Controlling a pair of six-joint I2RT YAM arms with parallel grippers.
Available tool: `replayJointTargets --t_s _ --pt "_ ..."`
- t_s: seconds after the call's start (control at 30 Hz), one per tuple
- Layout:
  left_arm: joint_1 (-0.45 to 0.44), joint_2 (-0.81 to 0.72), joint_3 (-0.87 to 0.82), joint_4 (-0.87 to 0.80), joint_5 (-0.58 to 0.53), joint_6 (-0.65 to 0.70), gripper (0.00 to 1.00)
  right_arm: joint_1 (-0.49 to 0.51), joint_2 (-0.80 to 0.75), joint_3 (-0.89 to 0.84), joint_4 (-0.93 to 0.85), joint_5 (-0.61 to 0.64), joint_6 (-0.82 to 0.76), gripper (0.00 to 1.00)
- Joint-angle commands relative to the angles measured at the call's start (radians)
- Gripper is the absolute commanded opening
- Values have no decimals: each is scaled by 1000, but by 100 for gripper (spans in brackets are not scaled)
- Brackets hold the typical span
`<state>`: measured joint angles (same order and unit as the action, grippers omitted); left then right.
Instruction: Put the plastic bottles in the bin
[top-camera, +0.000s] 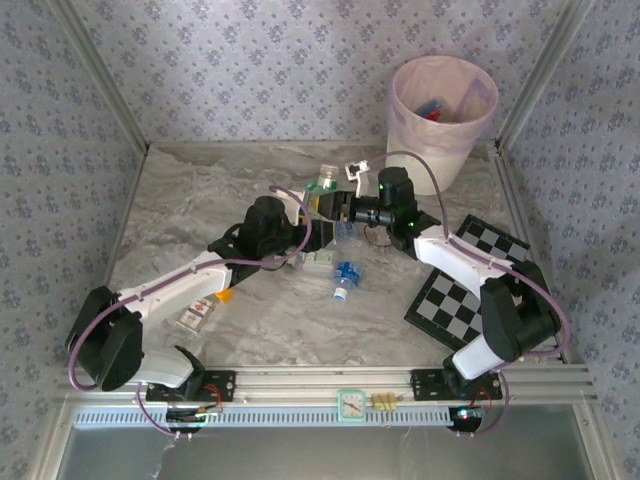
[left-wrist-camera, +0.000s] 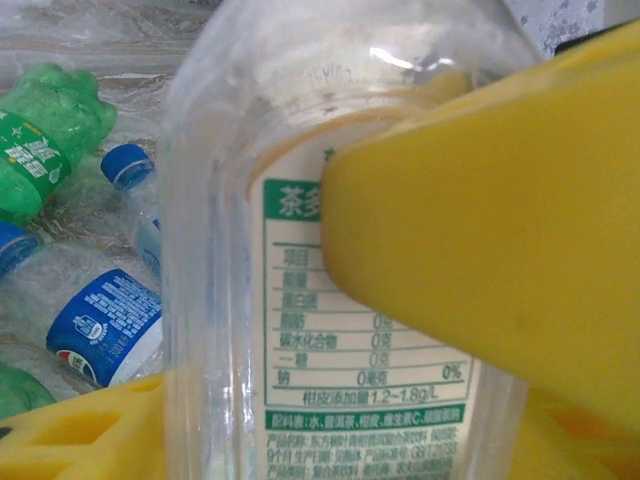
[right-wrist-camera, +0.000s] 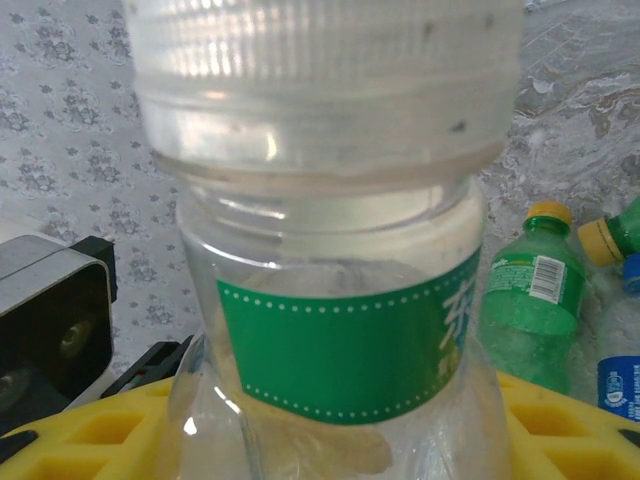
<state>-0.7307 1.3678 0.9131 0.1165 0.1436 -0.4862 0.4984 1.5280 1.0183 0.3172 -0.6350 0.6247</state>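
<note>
A clear plastic bottle (top-camera: 325, 184) with a pale label and a green band hangs above the table's middle, between both grippers. My left gripper (top-camera: 318, 206) has its yellow fingers on either side of this bottle (left-wrist-camera: 300, 300); whether they press it is unclear. My right gripper (top-camera: 346, 208) is closing on the bottle (right-wrist-camera: 340, 350) below its wide neck, and one of its yellow fingers (left-wrist-camera: 500, 230) lies against the label. More bottles lie on the table: green ones (left-wrist-camera: 45, 140) (right-wrist-camera: 530, 300) and blue-labelled ones (top-camera: 347, 275) (left-wrist-camera: 100, 320). The bin (top-camera: 400, 100) stands at the far right with bottles inside.
A flat red-and-white packet (top-camera: 197, 313) and a tiny orange piece (top-camera: 225, 295) lie under the left arm. A black-and-white checkerboard (top-camera: 470, 290) lies on the right. Patterned walls close in the table on three sides.
</note>
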Motion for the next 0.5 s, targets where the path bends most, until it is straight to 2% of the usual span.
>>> replayJointTargets --t_s 0.0,0.13,0.27,0.37,0.47 --pt "7 -32 -5 35 13 -4 77 -1 2 26 -27 49 -43 53" --pt "7 -41 -22 22 5 -11 89 -16 -1 22 -68 120 -54 52" --pt "7 -63 -45 -2 -54 -16 93 -39 -20 16 -150 215 -83 50" --pt "7 -80 -53 -62 -190 -31 94 -56 -52 10 -221 308 -112 50" --pt "16 -83 -47 -158 -372 -82 98 -76 -95 22 -310 414 -152 49"
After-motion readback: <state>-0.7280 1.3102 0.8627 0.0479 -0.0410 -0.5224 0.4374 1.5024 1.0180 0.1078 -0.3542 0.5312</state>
